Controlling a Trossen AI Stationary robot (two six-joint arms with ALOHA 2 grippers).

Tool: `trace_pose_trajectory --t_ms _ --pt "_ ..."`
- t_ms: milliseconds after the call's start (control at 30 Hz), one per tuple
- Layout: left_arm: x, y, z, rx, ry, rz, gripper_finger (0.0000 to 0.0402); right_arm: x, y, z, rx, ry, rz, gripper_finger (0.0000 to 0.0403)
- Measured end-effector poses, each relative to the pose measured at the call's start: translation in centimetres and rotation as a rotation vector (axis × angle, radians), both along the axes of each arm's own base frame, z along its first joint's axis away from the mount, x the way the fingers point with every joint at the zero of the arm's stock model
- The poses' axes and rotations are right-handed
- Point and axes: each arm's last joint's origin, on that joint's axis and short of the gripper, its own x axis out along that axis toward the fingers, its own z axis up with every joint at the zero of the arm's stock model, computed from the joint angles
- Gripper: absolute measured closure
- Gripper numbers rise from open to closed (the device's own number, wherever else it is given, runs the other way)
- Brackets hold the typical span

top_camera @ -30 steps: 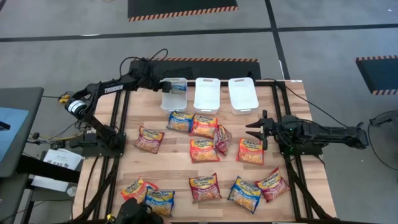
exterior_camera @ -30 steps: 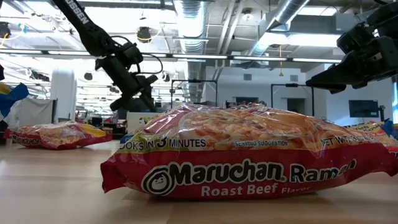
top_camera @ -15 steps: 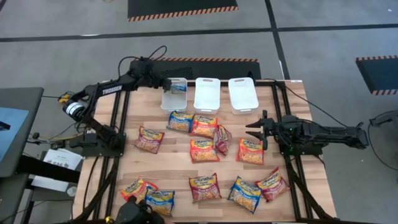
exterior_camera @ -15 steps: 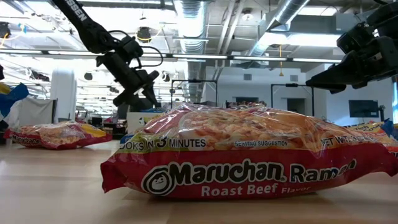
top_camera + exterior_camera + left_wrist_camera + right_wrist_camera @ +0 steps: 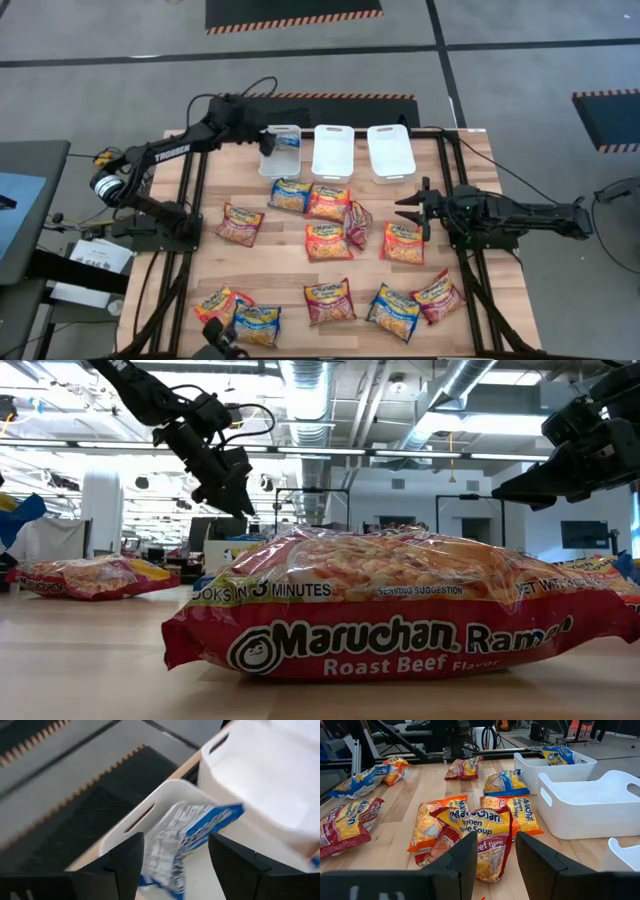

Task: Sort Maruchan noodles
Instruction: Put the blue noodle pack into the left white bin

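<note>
A blue Maruchan packet lies tilted in the left white tray, one end sticking up above the rim. My left gripper is open just above that tray's left side; in the left wrist view the packet shows beyond the fingers. Several blue, orange and dark red packets lie flat on the wooden table, such as a dark red one. My right gripper is open and empty above the table's right side, pointing left toward an orange packet.
The middle tray and the right tray stand beside the left one at the table's far edge. A row of packets lies near the front edge, with a dark red one close to the low camera. Black frame rails run along both table sides.
My left gripper has risen above the left tray and turned, staying open. The blue packet stays in the tray. My right arm has kept still.
</note>
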Motion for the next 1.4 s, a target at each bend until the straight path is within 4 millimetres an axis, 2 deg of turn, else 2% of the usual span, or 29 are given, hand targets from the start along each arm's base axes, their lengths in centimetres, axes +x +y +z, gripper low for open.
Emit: trace_pose_trajectory --t_ms 167,833,1033,1267,1400 --pt "0.8 -0.5 -0.7 0.062 0.13 -0.039 0.0194 0.0 0.0 0.0 0.0 0.0 0.0 0.0243" --pt "1.3 -1.2 -1.2 0.07 0.205 -0.095 0.0194 0.0 0.0 0.0 0.0 0.0 0.0 0.0243" --pt "1.6 -0.5 -2.6 0.024 0.206 -0.086 0.0194 0.0 0.0 0.0 0.0 0.0 0.0 0.0243" --pt "2.0 0.0 -3.2 0.033 0.198 -0.091 0.0194 0.0 0.0 0.0 0.0 0.0 0.0 0.0243" --pt "2.4 0.7 -4.4 0.004 0.183 -0.069 0.0194 0.0 0.0 0.0 0.0 0.0 0.0 0.0243"
